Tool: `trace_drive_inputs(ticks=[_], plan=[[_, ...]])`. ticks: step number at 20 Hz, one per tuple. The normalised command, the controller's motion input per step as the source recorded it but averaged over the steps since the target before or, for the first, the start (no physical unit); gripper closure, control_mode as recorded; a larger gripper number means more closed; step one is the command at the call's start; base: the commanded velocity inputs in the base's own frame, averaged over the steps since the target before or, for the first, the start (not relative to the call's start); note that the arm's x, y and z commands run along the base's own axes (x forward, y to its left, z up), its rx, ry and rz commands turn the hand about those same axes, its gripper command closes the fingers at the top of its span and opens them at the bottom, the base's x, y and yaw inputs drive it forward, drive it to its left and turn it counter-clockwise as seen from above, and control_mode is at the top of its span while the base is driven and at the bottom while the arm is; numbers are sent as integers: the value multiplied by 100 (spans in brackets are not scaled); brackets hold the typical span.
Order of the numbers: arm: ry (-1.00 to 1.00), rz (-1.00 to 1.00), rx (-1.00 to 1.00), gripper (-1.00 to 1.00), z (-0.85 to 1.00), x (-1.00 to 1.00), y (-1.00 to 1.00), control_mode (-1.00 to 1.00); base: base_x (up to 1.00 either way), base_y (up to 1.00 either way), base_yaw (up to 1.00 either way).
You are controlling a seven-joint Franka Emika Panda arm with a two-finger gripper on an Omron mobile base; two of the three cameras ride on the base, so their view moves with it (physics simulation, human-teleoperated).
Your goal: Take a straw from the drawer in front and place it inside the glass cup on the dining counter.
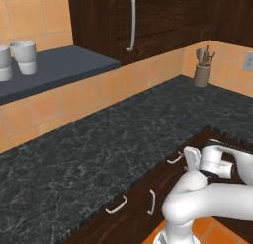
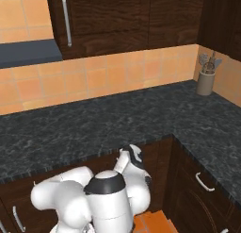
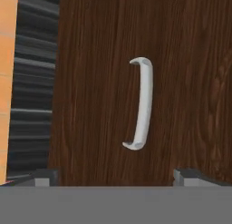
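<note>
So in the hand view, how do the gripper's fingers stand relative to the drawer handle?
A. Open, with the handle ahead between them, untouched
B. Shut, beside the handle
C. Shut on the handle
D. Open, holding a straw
A: the gripper is open, its fingertips wide apart, and the curved silver handle on the drawer lies ahead between them, untouched.

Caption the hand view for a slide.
Open gripper faces the closed drawer, its silver handle centred between the fingertips.

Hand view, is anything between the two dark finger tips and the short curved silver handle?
No. In the hand view, only bare dark brown wooden drawer front lies between the open gripper and the short curved silver handle.
</note>
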Motion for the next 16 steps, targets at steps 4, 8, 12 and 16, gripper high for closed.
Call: trace_drive_inputs(ticks=[4, 8, 12, 16], plan=[[-2, 0, 2, -100, -25, 31, 0, -100, 0, 0, 0], [-1, 0, 1, -100, -26, 29, 0, -100, 0, 0, 0], [0, 0, 1, -100, -24, 28, 0, -100, 0, 0, 0], [0, 0, 1, -100, -32, 32, 0, -100, 0, 0, 0]])
